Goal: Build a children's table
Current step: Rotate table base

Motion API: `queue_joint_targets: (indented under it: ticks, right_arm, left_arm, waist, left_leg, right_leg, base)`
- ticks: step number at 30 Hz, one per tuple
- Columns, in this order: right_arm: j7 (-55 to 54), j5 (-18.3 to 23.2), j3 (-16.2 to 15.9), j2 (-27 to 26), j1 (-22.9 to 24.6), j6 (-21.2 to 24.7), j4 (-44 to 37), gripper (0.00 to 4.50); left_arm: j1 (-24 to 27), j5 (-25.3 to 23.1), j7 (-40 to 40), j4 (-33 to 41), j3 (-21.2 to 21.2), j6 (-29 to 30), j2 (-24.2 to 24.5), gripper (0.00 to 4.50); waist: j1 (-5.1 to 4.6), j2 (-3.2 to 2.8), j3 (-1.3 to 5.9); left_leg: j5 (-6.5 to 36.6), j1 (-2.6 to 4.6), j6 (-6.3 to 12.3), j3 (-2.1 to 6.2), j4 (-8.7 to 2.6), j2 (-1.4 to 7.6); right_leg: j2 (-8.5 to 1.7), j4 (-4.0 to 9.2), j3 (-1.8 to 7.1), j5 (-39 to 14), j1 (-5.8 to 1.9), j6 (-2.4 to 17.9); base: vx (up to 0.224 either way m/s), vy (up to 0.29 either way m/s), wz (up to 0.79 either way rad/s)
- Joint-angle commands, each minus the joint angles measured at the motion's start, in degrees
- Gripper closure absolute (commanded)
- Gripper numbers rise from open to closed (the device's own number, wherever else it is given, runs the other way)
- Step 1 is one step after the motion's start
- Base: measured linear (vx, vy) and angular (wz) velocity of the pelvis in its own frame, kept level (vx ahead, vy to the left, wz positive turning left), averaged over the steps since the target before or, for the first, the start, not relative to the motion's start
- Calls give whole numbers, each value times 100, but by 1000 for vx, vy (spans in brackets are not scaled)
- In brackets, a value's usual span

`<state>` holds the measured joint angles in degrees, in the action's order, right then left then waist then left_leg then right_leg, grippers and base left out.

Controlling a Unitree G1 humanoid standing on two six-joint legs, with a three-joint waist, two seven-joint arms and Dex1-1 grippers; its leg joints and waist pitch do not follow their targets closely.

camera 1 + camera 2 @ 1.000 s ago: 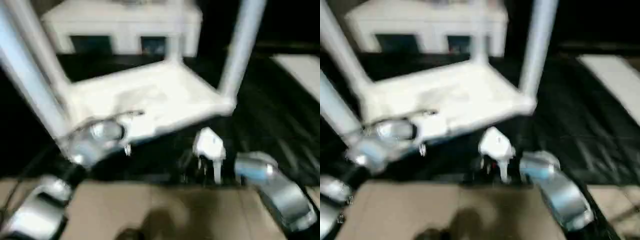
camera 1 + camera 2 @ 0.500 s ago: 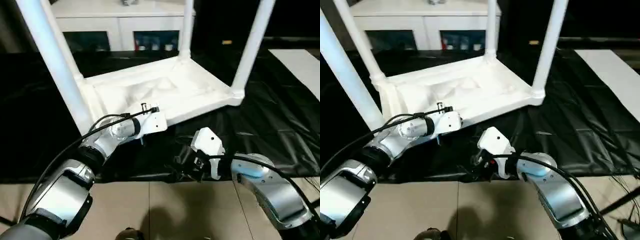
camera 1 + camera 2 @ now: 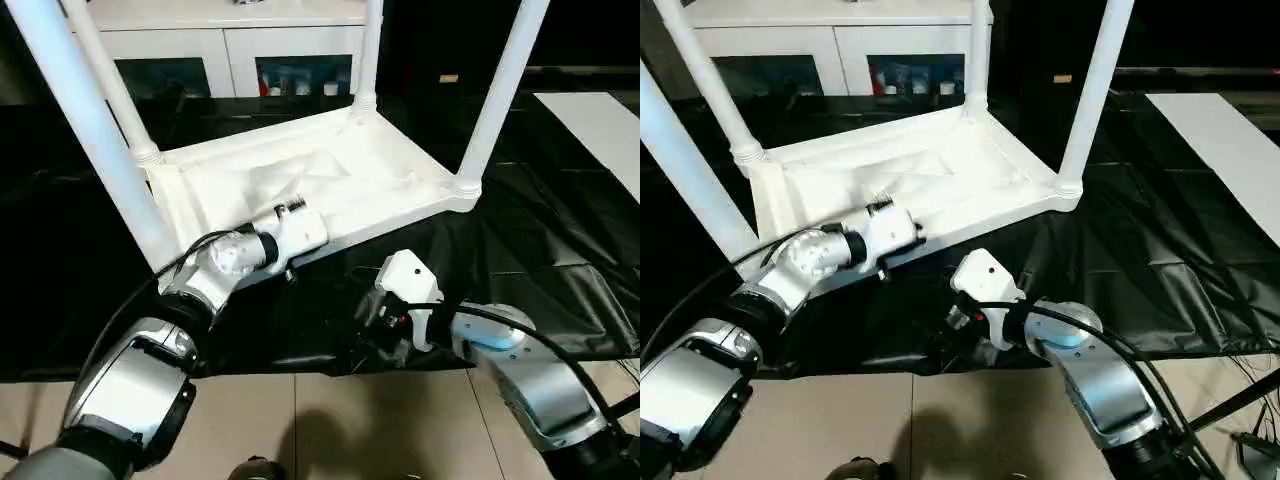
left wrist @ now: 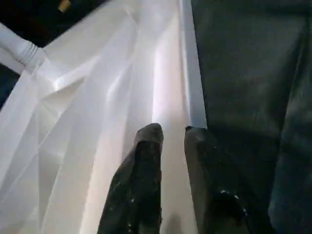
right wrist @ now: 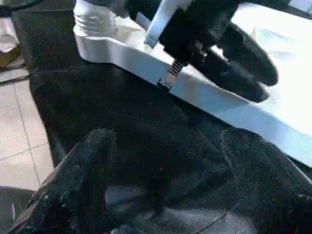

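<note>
Black plastic sheeting (image 3: 560, 270) covers a table, with tan tiles (image 3: 330, 430) at its near edge. On the sheet lies the tabletop (image 3: 350, 180), upside down, its ribbed underside facing up. Four white legs stand in its corner sockets: the near-left leg (image 3: 90, 130), the far-left leg (image 3: 105, 85), the far-right leg (image 3: 368, 50) and the near-right leg (image 3: 495, 95).

The left gripper (image 4: 173, 134) is at the near edge of the tabletop, its fingers (image 4: 146, 161) pointing along the raised rim with only a narrow gap between them; one finger lies over the inside of the tabletop, the other at the rim. Whether they pinch the rim cannot be told. The left arm (image 3: 150, 350) bends at the elbow and reaches forward and inward across the sheet to that edge.

The right gripper (image 5: 165, 161) hangs low over the black sheet just in front of the tabletop's near edge, its two fingers spread wide and holding nothing. The right arm (image 3: 530, 370) comes in from the right, forearm angled toward the middle.

Behind the tabletop stands a white cabinet (image 3: 240, 40) with glass-fronted compartments. A white panel (image 3: 600, 120) lies on the sheet-covered table at far right.
</note>
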<state>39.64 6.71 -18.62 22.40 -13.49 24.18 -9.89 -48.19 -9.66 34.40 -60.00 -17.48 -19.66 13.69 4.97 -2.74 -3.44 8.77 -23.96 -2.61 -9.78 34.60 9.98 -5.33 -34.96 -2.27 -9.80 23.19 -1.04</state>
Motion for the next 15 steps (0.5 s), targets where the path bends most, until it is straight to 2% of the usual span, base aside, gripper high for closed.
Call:
queue_joint_targets:
  ticks: [1, 2, 3, 4, 5, 6, 7, 8, 9, 10, 11, 12, 13, 14, 15]
  right_arm:
    - [-202, 57, 148, -125, -91, -128, 52, 71]
    - [-290, 60, 203, -183, -83, -164, 60, 71]
    - [-350, 59, 247, -231, -74, -184, 61, 71]
    - [-379, 58, 268, -255, -69, -194, 61, 71]
    - [-573, 89, 438, -398, -31, -221, 46, 71]
    - [-596, 96, 460, -416, -25, -223, 43, 71]
    - [-648, 112, 512, -456, -11, -227, 36, 71]
    - [-721, 161, 592, -518, 26, -226, 3, 71]
    - [-796, 226, 671, -594, 79, -222, -48, 71]
    - [-848, 269, 722, -648, 122, -225, -94, 71]
    - [-931, 338, 808, -739, 179, -248, -135, 71]
    - [-980, 374, 846, -790, 213, -261, -155, 71]
    - [-1008, 394, 867, -818, 231, -268, -166, 71]
    - [-1098, 444, 932, -913, 292, -298, -188, 71]
    - [-1121, 450, 943, -939, 311, -302, -197, 71]
  left_arm:
    - [382, 553, 490, 617, 206, 191, -19, 316]
    - [586, 735, 622, 987, 231, 280, 3, 308]
    - [750, 855, 692, 1273, 255, 350, 21, 290]
    - [831, 915, 727, 1415, 267, 385, 30, 284]
    - [1512, 1336, 907, 2549, 301, 741, 149, 278]
    - [1603, 1386, 925, 2694, 309, 792, 165, 268]
    - [1810, 1496, 966, 3023, 329, 910, 202, 255]
    - [2158, 1667, 982, 3476, 401, 1038, 277, 255]
    - [2555, 1811, 918, 3920, 515, 1109, 365, 245]
    - [2844, 1892, 840, 4189, 650, 1075, 410, 238]
    - [3174, 1966, 642, 4360, 872, 804, 411, 231]
    - [3356, 1998, 558, 4454, 991, 613, 405, 224]
    - [3456, 2015, 511, 4506, 1057, 506, 401, 216]
    - [3856, 2078, 342, 4750, 1285, 72, 371, 209]
    - [3980, 2070, 263, 4844, 1358, -57, 360, 203]
  waist:
    - [-3, 37, 467]
    - [-2, -17, 467]
    - [-8, 1, 468]
    - [-28, -14, 460]
    - [-20, -44, 471]
    - [-13, -81, 466]
    - [-67, -40, 425]
    - [-72, -50, 425]
    - [-44, -171, 438]
    - [-112, -148, 385]
    - [-139, -153, 365]
    - [-167, -194, 372]
    - [-167, -194, 372]
    - [-206, -165, 375]
    - [-247, -197, 352]
  left_leg:
    - [1669, 198, 194, 87, -444, 254]
    - [1663, 188, 188, 94, -455, 265]
    - [1725, 198, 169, 92, -466, 282]
    - [1922, 209, 119, 82, -474, 274]
    - [1981, 233, 78, 91, -477, 293]
    - [2035, 227, 44, 107, -497, 317]
    - [2206, 195, 3, 93, -526, 294]
    - [2414, 252, -60, 77, -507, 274]
    - [2515, 290, -139, 96, -501, 282]
    - [2664, 235, -176, 108, -562, 299]
    - [2871, 227, -224, 119, -570, 262]
    - [3038, 290, -275, 116, -551, 257]
    - [3038, 290, -275, 116, -551, 257]
    - [3032, 261, -274, 134, -552, 242]
    - [3124, 247, -291, 141, -571, 247]
  right_leg:
    - [-293, 387, 156, -1009, -213, 1385]
    - [-302, 368, 158, -947, -211, 1426]
    - [-299, 375, 156, -956, -213, 1420]
    - [-270, 389, 156, -1063, -189, 1387]
    - [-283, 366, 160, -1077, -196, 1395]
    - [-312, 354, 166, -1092, -204, 1404]
    - [-266, 392, 149, -1367, -189, 1305]
    - [-250, 433, 159, -1693, -142, 1191]
    - [-268, 416, 167, -1773, -124, 1165]
    - [-251, 460, 165, -1880, -130, 1088]
    - [-235, 479, 142, -2183, -144, 940]
    - [-233, 519, 159, -2376, -89, 859]
    - [-233, 519, 159, -2376, -89, 859]
    - [-243, 547, 154, -2557, -122, 758]
    - [-237, 580, 144, -2719, -117, 663]
  base:
    - [0, 0, 0]
    - [0, 0, 0]
    - [0, 0, 0]
    - [0, 0, 0]
    - [0, 0, 0]
    - [0, 0, 0]
    - [0, 0, 0]
    - [0, 0, 0]
    - [0, 0, 0]
    - [0, 0, 0]
    - [0, 0, 0]
    - [0, 0, 0]
    - [0, 0, 0]
    - [0, 0, 0]
    - [0, 0, 0]
